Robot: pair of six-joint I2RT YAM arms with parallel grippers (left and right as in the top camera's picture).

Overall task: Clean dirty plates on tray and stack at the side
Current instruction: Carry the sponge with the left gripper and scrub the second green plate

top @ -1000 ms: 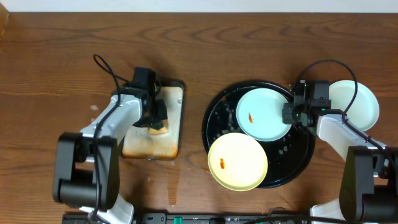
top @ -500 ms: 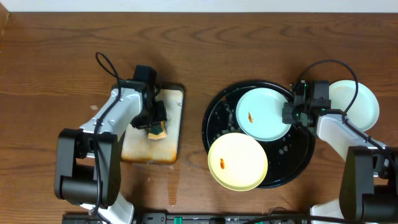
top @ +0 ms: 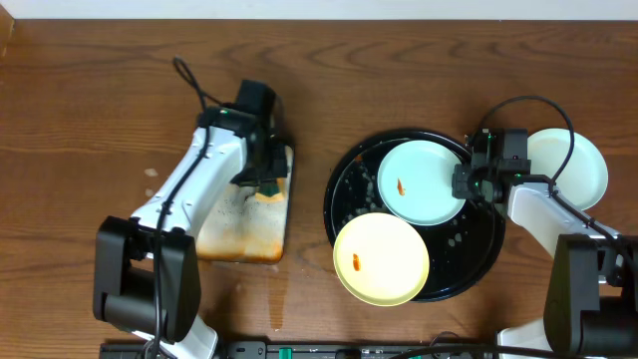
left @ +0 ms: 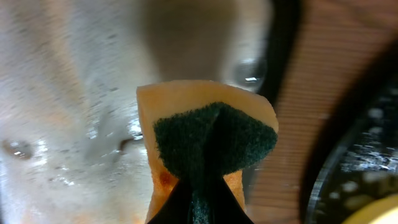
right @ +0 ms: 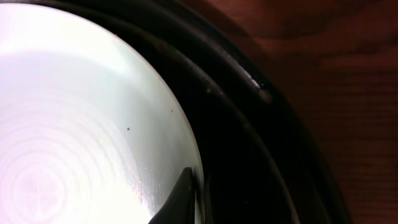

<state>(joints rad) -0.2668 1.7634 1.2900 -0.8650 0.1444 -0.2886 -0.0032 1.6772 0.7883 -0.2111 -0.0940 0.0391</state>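
A mint-blue plate [top: 422,182] with an orange smear lies at the back of the black tray [top: 344,189]. A pale yellow plate [top: 381,259], also smeared, overlaps the tray's front rim. A third pale plate [top: 573,168] lies on the wood right of the tray. My right gripper [top: 465,183] is shut on the mint-blue plate's right rim; the right wrist view shows one finger on top of the plate [right: 81,124], my gripper [right: 198,199] and the tray [right: 267,162]. My left gripper [top: 267,179] is shut on a green-and-yellow sponge [left: 211,134], held over the metal tray's right edge.
A rectangular rust-stained metal tray [top: 239,229] lies left of the black tray, wet in the left wrist view [left: 68,112]. A strip of wood tabletop [top: 307,199] separates the two trays. A black cable loops over the right-hand plate.
My left gripper has moved right and back with the sponge, from the middle of the metal tray to its far right edge. The right arm and plates have not moved.
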